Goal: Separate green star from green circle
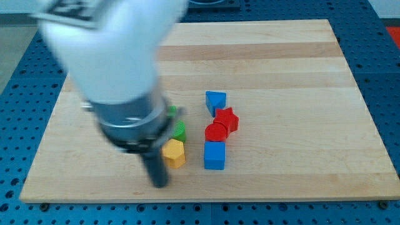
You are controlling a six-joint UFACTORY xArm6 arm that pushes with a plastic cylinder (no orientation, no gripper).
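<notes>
Two green blocks sit just right of the arm's body, mostly hidden by it. The upper green piece [172, 112] shows only a sliver; the lower green piece [180, 131] shows a bit more. I cannot tell which is the star and which the circle. The two lie close together, one above the other. My tip [160, 183] is at the end of the blurred dark rod, below and left of the green blocks, just left of the yellow block.
A yellow hexagon block [174, 153] lies under the lower green block. To the right are a blue block [215, 101], a red star [227, 119], a red circle [215, 132] and a blue cube [214, 155]. The wooden board's bottom edge [206, 199] is near my tip.
</notes>
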